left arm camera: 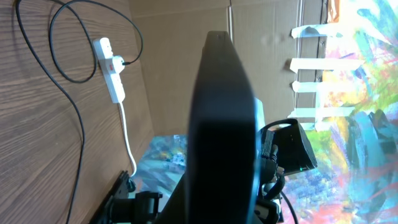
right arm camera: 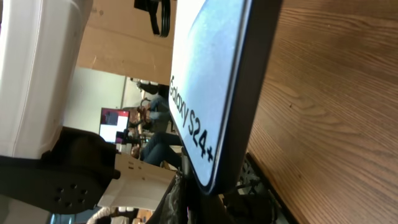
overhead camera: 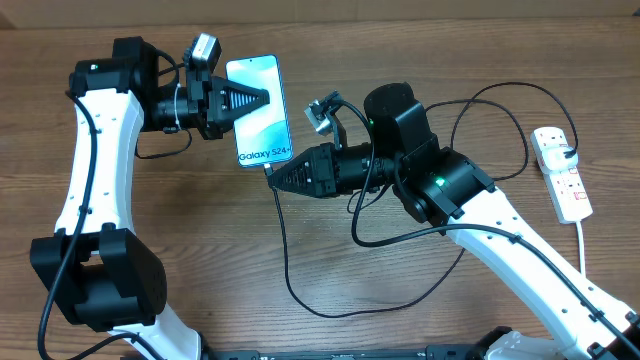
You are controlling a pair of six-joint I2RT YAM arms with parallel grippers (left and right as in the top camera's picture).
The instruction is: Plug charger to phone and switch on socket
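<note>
The phone [overhead camera: 262, 125], with a light blue screen reading "Galaxy S24+", is held off the table, roughly flat. My left gripper [overhead camera: 256, 98] is shut on its side. In the left wrist view the phone [left arm camera: 224, 118] is a dark slab seen edge-on. My right gripper [overhead camera: 276, 179] is at the phone's bottom end, shut on the charger's silver plug tip, which is pressed against that end. The thin black charger cable [overhead camera: 287, 270] loops down from there. In the right wrist view the phone [right arm camera: 208, 87] fills the middle, and my right gripper's fingers [right arm camera: 214, 202] are dark beneath it. The white socket [overhead camera: 562, 172] lies at the far right.
The socket [left arm camera: 112, 71] has red switches, a white plug inserted and a white cord [overhead camera: 583, 250] running toward the front edge. The black cable [left arm camera: 68, 81] curves in wide loops over the wooden table [overhead camera: 200, 250] between the right arm and the socket.
</note>
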